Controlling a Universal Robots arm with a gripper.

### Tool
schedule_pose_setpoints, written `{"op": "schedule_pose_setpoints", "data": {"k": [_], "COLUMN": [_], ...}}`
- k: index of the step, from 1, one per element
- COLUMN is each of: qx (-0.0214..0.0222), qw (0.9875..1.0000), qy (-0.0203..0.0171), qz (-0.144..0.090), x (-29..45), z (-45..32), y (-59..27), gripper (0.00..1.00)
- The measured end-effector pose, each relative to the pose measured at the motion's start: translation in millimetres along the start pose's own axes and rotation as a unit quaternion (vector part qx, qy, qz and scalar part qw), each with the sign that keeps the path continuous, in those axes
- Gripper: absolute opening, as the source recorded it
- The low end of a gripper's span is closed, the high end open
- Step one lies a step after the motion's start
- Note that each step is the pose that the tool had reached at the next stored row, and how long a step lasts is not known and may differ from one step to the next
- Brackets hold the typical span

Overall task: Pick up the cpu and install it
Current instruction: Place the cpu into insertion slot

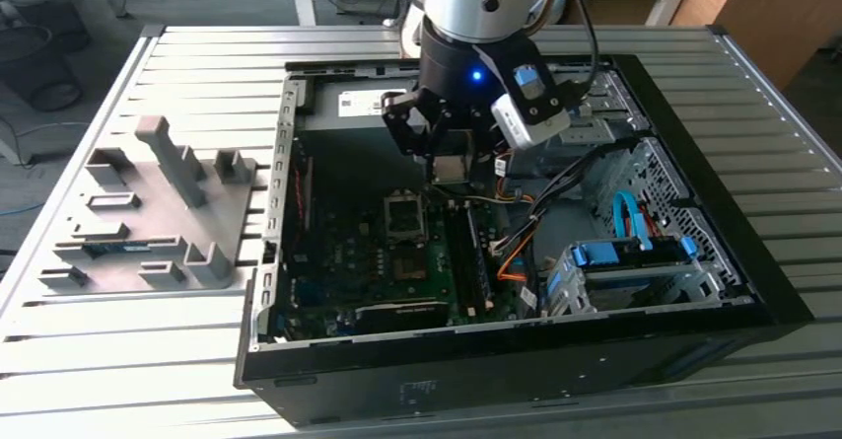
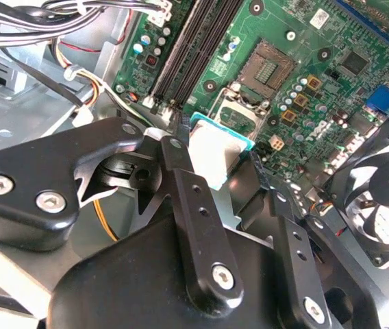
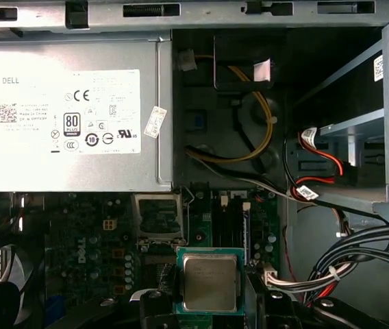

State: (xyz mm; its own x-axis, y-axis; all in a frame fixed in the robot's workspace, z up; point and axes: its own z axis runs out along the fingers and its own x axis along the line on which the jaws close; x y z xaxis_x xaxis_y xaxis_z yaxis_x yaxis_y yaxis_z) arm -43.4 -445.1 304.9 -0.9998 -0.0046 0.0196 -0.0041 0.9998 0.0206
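While the gripper (image 1: 449, 163) hangs in the case (image 1: 394, 390) in the exterior view, its jaws grip the cpu (image 1: 452, 173). In the second wrist view 2 fingers (image 2: 184, 185) pinch its edges, likely keeping it level. In the first wrist view the socket (image 3: 159, 216) is near.

White label (image 3: 95, 110), certification marks, on power-supply box (image 3: 37, 171); small white sticker (image 3: 155, 122) at box edge.

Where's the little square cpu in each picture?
Exterior view: the cpu hangs in the hand, near the socket.
Second wrist view: the cpu sits in the hand, near the socket.
First wrist view: the cpu is beside the socket.
Shared landmark: the socket.
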Motion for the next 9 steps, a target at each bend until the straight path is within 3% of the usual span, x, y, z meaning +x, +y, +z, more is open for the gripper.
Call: {"op": "schedule_pose_setpoints", "data": {"k": [9], "qx": [-0.0001], "qw": [1.0], "qy": [0.0], "qz": [0.0], "x": [0.6], "z": [1.8], "y": [0.0], "gripper": [0.47]}}
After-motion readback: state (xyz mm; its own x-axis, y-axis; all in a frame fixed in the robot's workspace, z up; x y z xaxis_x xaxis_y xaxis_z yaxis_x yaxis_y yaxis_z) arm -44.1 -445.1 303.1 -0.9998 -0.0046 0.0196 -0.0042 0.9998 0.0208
